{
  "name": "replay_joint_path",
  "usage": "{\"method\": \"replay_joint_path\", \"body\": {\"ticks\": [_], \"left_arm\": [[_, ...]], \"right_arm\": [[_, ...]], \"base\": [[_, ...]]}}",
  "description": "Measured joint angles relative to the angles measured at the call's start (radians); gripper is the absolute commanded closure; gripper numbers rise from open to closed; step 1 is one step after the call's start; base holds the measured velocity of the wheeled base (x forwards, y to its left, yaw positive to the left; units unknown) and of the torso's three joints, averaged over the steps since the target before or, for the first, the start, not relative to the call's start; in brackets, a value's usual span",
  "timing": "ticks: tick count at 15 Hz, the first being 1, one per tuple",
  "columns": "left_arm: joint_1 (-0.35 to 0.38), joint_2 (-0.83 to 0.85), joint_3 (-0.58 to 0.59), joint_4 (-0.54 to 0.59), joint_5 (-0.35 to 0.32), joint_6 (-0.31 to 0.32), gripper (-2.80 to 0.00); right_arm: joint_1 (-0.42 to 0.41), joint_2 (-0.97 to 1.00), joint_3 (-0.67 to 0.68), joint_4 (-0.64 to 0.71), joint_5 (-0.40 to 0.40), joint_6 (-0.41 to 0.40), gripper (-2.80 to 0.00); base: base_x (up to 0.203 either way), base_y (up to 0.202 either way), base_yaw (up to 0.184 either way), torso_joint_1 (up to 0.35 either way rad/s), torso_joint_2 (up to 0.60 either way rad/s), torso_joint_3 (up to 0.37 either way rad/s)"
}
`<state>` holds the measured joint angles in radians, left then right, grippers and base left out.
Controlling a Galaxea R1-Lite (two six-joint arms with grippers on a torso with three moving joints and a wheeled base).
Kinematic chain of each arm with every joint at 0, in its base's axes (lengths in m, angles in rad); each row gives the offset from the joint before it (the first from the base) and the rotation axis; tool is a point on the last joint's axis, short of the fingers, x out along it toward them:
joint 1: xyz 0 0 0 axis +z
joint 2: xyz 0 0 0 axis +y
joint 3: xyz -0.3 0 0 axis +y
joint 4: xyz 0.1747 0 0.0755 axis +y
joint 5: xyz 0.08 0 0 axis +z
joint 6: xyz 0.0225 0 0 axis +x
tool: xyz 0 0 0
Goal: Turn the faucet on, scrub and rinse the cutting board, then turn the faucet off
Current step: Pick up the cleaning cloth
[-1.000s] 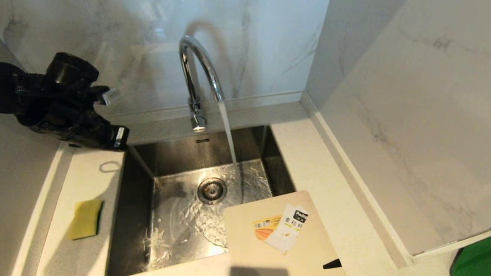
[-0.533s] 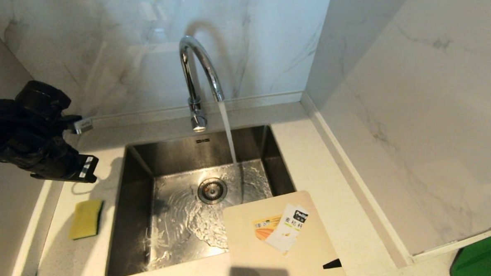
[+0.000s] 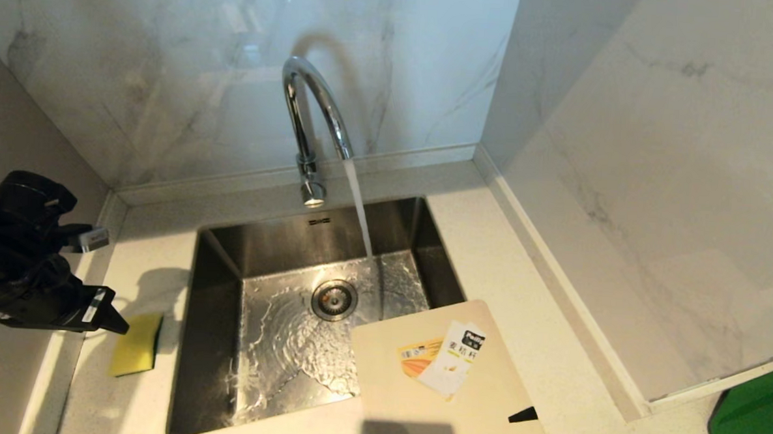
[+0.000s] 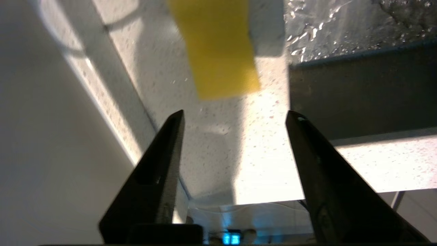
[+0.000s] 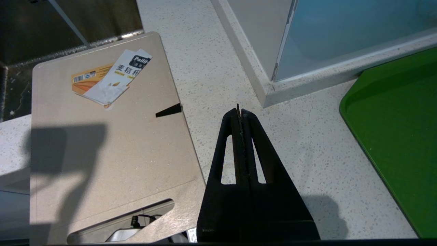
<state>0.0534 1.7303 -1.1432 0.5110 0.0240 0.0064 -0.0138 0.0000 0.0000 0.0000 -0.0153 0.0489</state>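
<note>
Step 1 done: faucet (image 3: 312,119), top centre of head view, runs water into the sink (image 3: 269,368). Cutting board (image 3: 444,382), lower centre, lies dry-looking on the counter, corner over the sink edge; scrub, rinse & shut-off left. Left gripper (image 4: 235,118), at left edge, jaws spread, empty, pointing at yellow sponge (image 3: 135,344). Right gripper (image 5: 239,112) pressed together, idle beside board.

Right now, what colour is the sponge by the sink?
Yellow sponge; clearest in the head view.

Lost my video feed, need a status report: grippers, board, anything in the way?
Left gripper open above yellow sponge, empty. Right gripper shut, parked beside cutting board. Faucet running into sink. Nothing blocking.
</note>
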Motion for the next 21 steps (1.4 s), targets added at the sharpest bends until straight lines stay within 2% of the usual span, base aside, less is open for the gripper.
{"method": "replay_joint_path", "body": {"ticks": [4,7,10,13,21], "left_arm": [[0.04,0.001,0.049,-0.012,0.001,-0.02,-2.8],[0.048,0.024,0.074,-0.043,0.0,-0.089,-2.8],[0.05,0.055,0.114,-0.112,-0.001,-0.128,-2.8],[0.052,0.091,0.141,-0.181,-0.015,-0.137,-2.8],[0.051,0.172,0.107,-0.208,-0.062,-0.146,-2.8]], "right_arm": [[0.0,0.0,0.0,0.0,0.0,0.0,0.0],[0.0,0.0,0.0,0.0,0.0,0.0,0.0],[0.0,0.0,0.0,0.0,0.0,0.0,0.0],[0.0,0.0,0.0,0.0,0.0,0.0,0.0],[0.0,0.0,0.0,0.0,0.0,0.0,0.0]], "base": [[0.0,0.0,0.0,0.0,0.0,0.0],[0.0,0.0,0.0,0.0,0.0,0.0],[0.0,0.0,0.0,0.0,0.0,0.0],[0.0,0.0,0.0,0.0,0.0,0.0],[0.0,0.0,0.0,0.0,0.0,0.0]]}}
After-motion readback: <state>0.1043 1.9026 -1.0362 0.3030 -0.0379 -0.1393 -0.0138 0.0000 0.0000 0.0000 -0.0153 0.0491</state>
